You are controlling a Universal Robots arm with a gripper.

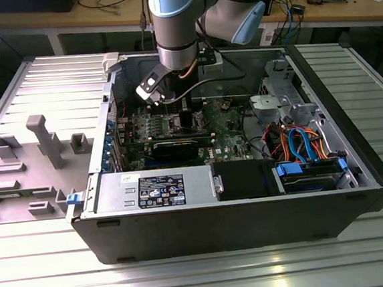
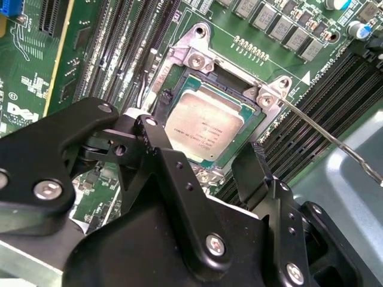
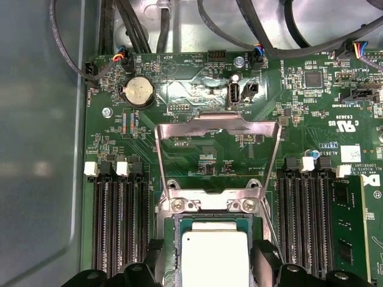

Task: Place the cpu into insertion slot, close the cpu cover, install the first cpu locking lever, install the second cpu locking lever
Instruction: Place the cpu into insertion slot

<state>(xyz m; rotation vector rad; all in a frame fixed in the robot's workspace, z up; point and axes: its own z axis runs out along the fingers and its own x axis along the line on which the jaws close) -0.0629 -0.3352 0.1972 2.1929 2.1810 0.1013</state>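
A ribbed metal table (image 1: 362, 249) fills the exterior view, and an open computer case (image 1: 219, 225) lies across the middle of the frame. The pale blue and silver arm (image 1: 178, 24) comes down from the upper middle into the case's upper middle part, over the green motherboard (image 3: 197, 89). In both wrist views the black gripper (image 2: 201, 137) hangs low over the socket with its jaws spread wide. One finger stands on either side of the chip, with a gap visible on each side, so it appears to grip nothing. The cpu cover (image 3: 215, 124) stands tipped up on its hinge, board showing through its square window, so it is not yet closed. The insertion slot (image 2: 192, 57) shows its silver rim and screws around the chip. The cpu (image 3: 215, 260) lies flat inside that slot with its silvery metal top facing up at the cameras. By my reading it is seated, so the first step looks done. It is close to square, so it has no marked long axis. Its edges run parallel to the slot's rim and to the long memory slots (image 3: 116, 221) on either side. One thin wire locking lever (image 2: 326, 135) slants away from a corner of the slot, swung free and unlatched. I cannot make out the other lever clearly. Closing the cover and setting both levers appear to be left.
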